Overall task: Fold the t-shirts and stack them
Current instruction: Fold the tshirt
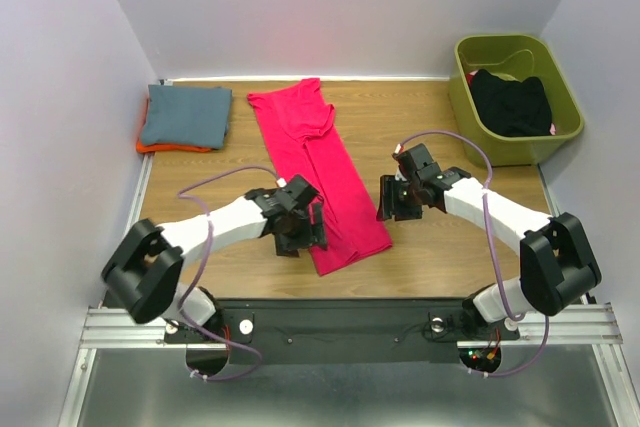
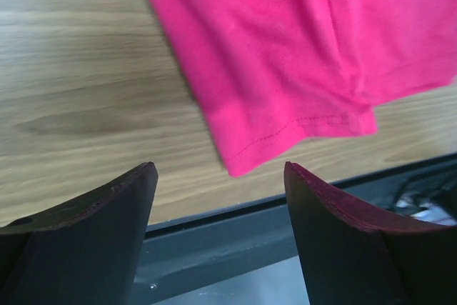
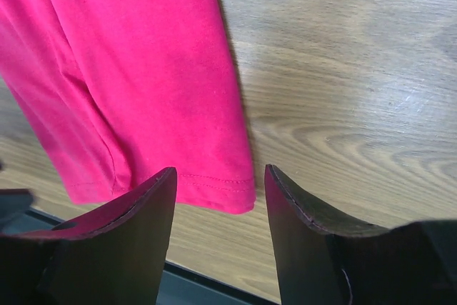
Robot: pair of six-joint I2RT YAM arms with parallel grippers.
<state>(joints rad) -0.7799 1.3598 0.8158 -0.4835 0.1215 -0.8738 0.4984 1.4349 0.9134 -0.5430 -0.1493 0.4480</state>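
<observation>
A magenta-pink t-shirt (image 1: 320, 172) lies folded into a long strip down the middle of the table, its hem toward the near edge. My left gripper (image 1: 300, 237) hovers open at the hem's left corner (image 2: 239, 166), nothing between its fingers. My right gripper (image 1: 398, 209) hovers open just right of the hem's other corner (image 3: 239, 201), also holding nothing. A folded slate-grey t-shirt (image 1: 186, 114) rests on an orange one (image 1: 150, 147) at the far left. A black garment (image 1: 512, 102) lies in the bin.
An olive-green plastic bin (image 1: 470, 97) stands at the far right corner. The table's near edge and a dark metal rail (image 2: 235, 226) run just below both grippers. White walls close in the table on three sides.
</observation>
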